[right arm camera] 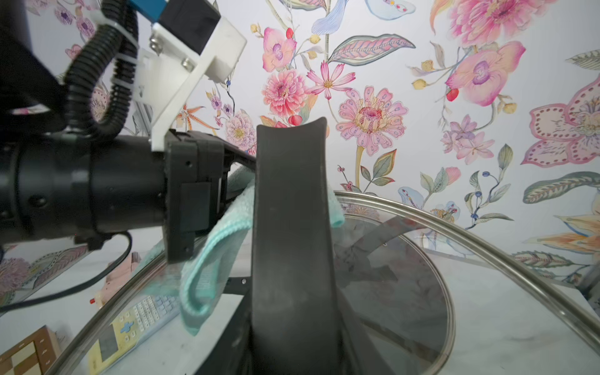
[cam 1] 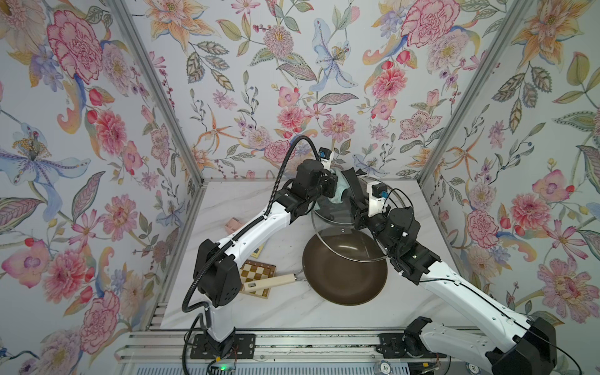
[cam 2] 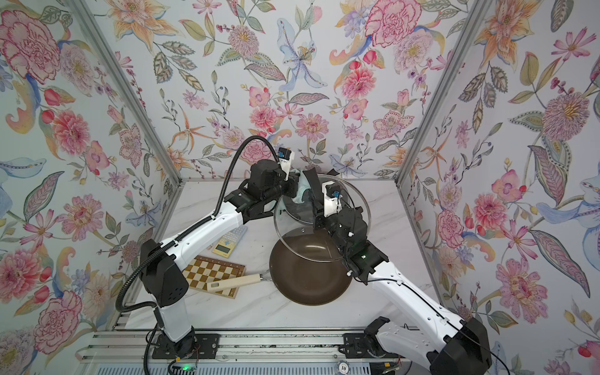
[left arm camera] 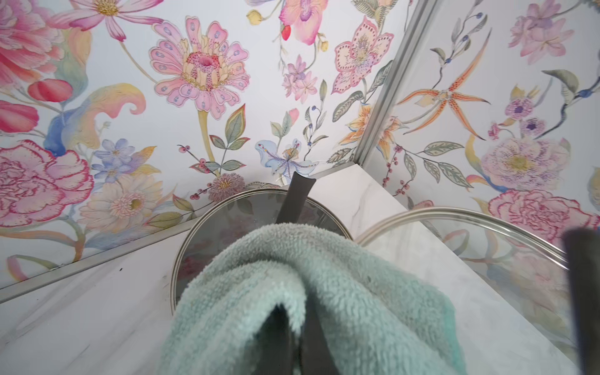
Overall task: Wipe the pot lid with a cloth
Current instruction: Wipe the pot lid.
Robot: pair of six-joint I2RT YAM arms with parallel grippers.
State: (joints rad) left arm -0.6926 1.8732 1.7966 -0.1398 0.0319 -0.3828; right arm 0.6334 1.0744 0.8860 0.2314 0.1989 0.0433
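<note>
Nearest the lens, the right gripper (cam 1: 354,204) is closed on the black handle (right arm camera: 292,227) of the glass pot lid (cam 1: 337,224) (held tilted above a brown pan (cam 1: 344,282)); the left gripper (left arm camera: 293,321) is clamped tight on the mint-green cloth (left arm camera: 357,292), draped against the lid beside the handle.

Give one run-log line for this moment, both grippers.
right gripper: shut on round glass pot lid, held tilted near brown frying pan | left gripper: shut on mint-green terry cloth, against the lid

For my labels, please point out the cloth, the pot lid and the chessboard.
cloth (left arm camera: 357,292): left wrist view, middle fold.
pot lid (cam 1: 336,242): in a top view, glass near rim.
chessboard (cam 2: 207,269): in a top view, checkered face.
</note>
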